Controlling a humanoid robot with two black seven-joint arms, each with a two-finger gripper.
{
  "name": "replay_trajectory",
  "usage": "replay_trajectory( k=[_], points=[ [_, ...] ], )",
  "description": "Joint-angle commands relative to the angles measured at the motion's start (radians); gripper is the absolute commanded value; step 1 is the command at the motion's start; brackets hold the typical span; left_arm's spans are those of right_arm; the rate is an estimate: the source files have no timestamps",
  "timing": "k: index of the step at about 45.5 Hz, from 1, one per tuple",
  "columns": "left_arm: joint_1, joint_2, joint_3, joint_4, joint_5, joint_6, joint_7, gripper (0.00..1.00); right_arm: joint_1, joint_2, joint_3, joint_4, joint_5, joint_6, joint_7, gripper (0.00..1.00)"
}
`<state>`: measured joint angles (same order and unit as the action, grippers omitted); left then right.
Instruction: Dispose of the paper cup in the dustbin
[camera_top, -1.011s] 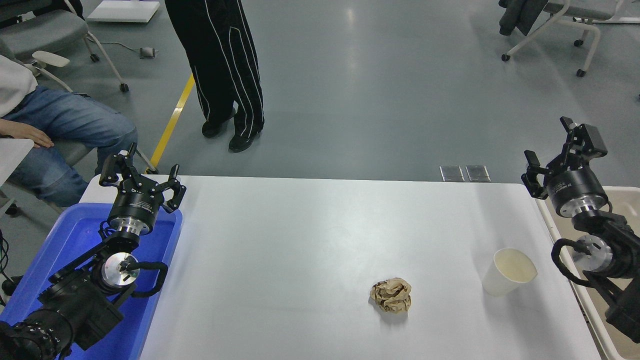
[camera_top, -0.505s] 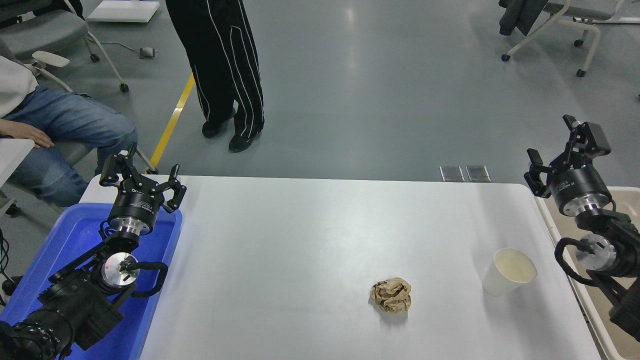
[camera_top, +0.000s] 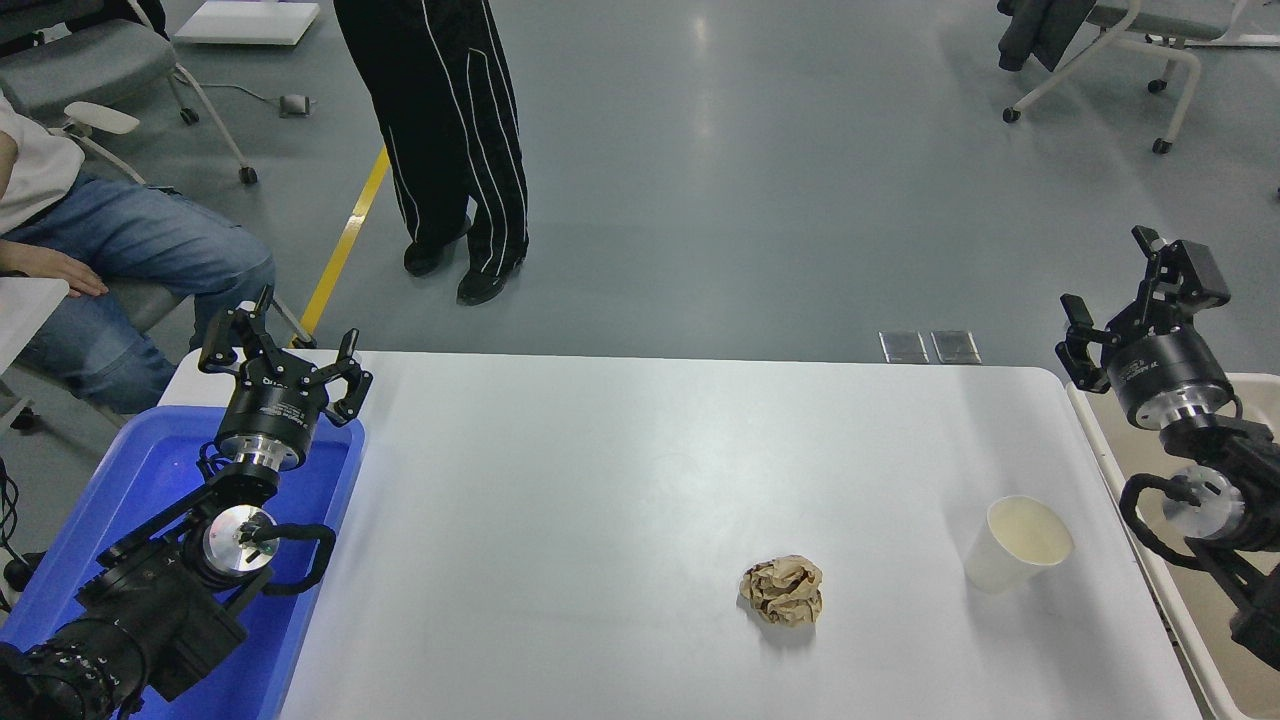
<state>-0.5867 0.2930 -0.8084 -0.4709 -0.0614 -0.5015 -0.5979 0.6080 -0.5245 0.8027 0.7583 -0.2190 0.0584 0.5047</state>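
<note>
A: Head view is showing the right gripper (camera_top: 1125, 290) sitting off the worktop's far right corner, above the dustbin (camera_top: 1105, 440); it has been drifting right, away from the table, over the last second; fingers are spread wide, holding nothing.

B: Paper cup (camera_top: 1017, 542)?

A: Standing upright near the right edge of the table (camera_top: 620, 480), toward the near side, mouth up; it hasn't moved; well apart from the gripper; crumpled paper ball (camera_top: 783, 590) is lying nearby, toward the middle, not touching it.

B: So the arm is retreating, not approaching?

A: Looking that way; no grasp started; the drift is widening the gap, so I'm reading this as repositioning before the reach; task is barely begun.

B: Left side?

A: Left gripper (camera_top: 280, 355) is parked over the blue bin (camera_top: 140, 470) at the far left corner, fingers splayed, empty.

B: Risk?

A: Cup is light; a sideways nudge is likely tipping it; coming in with the fingers either side of the wall looks safest.
</note>
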Motion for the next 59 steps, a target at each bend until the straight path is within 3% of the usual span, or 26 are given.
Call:
replay_trajectory(
  k=[1, 19, 32, 45, 59],
  points=[
    [-0.001, 0.000, 0.000, 0.000, 0.000, 0.000, 0.000, 1.00, 0.007, 0.001, 0.013, -0.001, 0.001, 0.003, 0.000, 0.99],
    [-0.001, 0.000, 0.000, 0.000, 0.000, 0.000, 0.000, 1.00, -0.002, -0.017, 0.018, -0.045, 0.001, -0.008, 0.002, 0.99],
    [-0.001, 0.000, 0.000, 0.000, 0.000, 0.000, 0.000, 1.00, 0.085, -0.028, -0.034, -0.142, 0.000, -0.011, -0.006, 0.99],
    [-0.001, 0.000, 0.000, 0.000, 0.000, 0.000, 0.000, 1.00, 0.337, -0.029, -0.531, -0.297, -0.016, -0.003, -0.008, 0.99],
    [-0.001, 0.000, 0.000, 0.000, 0.000, 0.000, 0.000, 1.00, 0.496, -0.061, -0.936, -0.292, -0.020, 0.012, -0.008, 0.99]
  ],
)
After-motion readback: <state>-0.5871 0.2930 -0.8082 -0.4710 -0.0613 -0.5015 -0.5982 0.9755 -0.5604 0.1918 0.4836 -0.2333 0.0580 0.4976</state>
